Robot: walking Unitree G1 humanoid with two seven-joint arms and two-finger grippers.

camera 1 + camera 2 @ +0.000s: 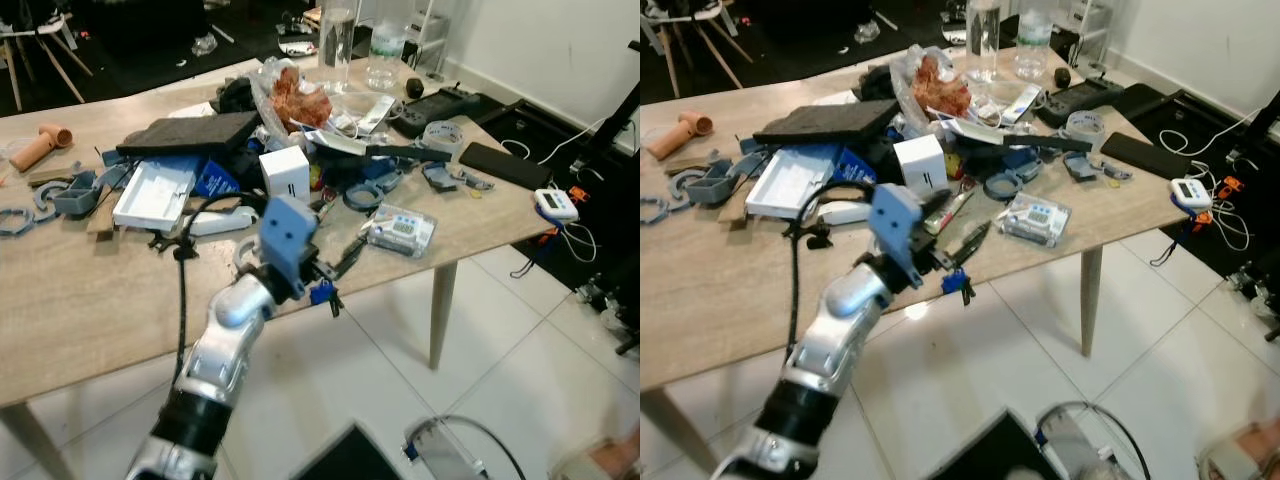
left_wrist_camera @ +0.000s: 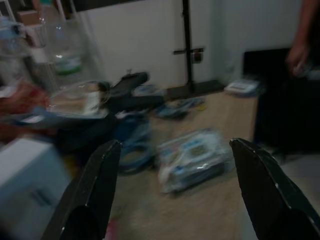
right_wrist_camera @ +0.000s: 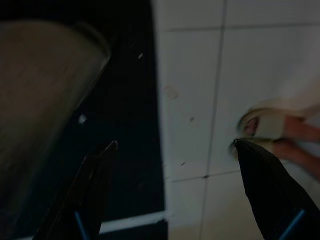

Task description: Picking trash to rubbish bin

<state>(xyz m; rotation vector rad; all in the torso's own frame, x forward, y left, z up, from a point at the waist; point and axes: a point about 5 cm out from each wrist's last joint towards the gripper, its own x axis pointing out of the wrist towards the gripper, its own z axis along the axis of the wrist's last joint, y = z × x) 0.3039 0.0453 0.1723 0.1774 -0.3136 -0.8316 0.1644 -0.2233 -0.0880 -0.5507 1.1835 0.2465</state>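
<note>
The light wood-grain surface (image 1: pixel 80 300) is crowded with clutter along its far half, and white floor tiles (image 1: pixel 500 340) lie beyond its near edge. On the far side sit a flat black case (image 1: pixel 190 133), a white plastic tray (image 1: pixel 152 192), and a crumpled clear bag holding reddish scraps (image 1: pixel 295 95). A small white carton (image 1: pixel 285 172) stands just behind the arm's blue wrist housing. Near the surface's front edge lies the clear plastic packet with a white-and-blue device inside (image 1: pixel 400 230), apart from the heap. The left tool (image 1: pixel 340 262) hovers at the surface's edge, pointed toward that packet, its two black fingers (image 2: pixel 95 190) spread wide with nothing between them; the packet (image 2: pixel 192 157) shows in the gap ahead. The right tool (image 3: pixel 172 192) hangs over the floor tiles beside a dark mat, fingers also spread and empty, with a person's sandalled foot (image 3: pixel 272 127) on the tiles nearby.
</note>
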